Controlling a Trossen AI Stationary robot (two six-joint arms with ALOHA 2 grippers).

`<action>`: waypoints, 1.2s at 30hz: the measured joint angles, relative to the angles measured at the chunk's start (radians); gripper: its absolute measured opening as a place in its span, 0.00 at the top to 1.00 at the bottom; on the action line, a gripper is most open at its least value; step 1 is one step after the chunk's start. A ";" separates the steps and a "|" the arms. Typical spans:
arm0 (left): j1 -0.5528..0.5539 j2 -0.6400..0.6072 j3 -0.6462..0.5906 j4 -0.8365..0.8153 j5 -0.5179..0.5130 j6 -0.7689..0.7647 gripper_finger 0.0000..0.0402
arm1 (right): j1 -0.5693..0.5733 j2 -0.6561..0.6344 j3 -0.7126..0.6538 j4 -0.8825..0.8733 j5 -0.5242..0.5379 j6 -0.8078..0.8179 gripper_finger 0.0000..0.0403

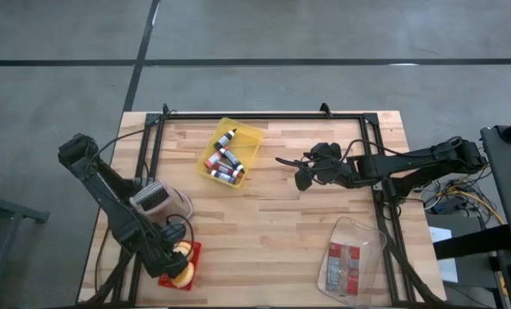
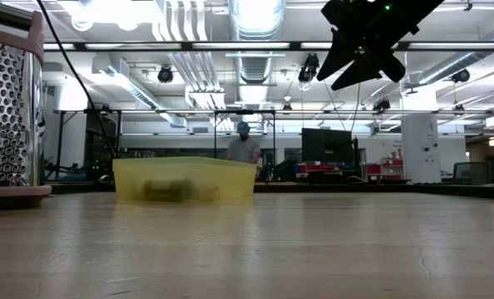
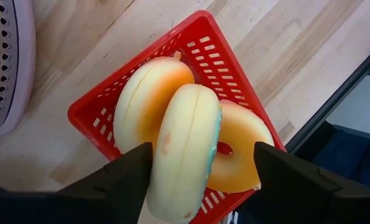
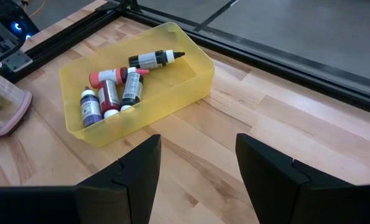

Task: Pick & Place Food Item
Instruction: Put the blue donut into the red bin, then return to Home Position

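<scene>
Glossy doughnuts [image 3: 185, 143] (red plastic basket [image 3: 203, 46])

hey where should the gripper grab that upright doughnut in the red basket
Judging by its pose, across its flat faces from above. The pale doughnut stands on edge in the red basket, leaning on two others, so its rim faces up. The open left gripper already straddles it that way.

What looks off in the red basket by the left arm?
The middle doughnut stands on edge, wedged between two others and leaning on them rather than lying flat in the red basket. The three crowd the basket. The left tool is open around that doughnut. Nothing spilled or damaged.
</scene>
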 joint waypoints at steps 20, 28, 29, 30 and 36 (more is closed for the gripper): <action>0.000 -0.022 0.037 -0.004 0.004 0.012 0.29 | 0.000 0.000 0.000 0.000 0.000 0.000 0.50; 0.000 -0.023 0.076 -0.050 -0.007 0.031 0.29 | 0.000 0.000 0.000 0.000 0.000 0.000 0.50; 0.000 -0.023 0.080 -0.052 -0.009 0.034 0.29 | 0.000 0.000 0.000 0.000 0.000 0.000 0.50; 0.000 -0.023 0.084 -0.053 -0.013 0.038 0.29 | 0.000 0.000 0.000 0.000 0.000 0.000 0.50; 0.001 -0.024 0.122 -0.082 -0.030 0.061 0.29 | 0.000 0.000 0.000 0.000 0.000 0.000 0.50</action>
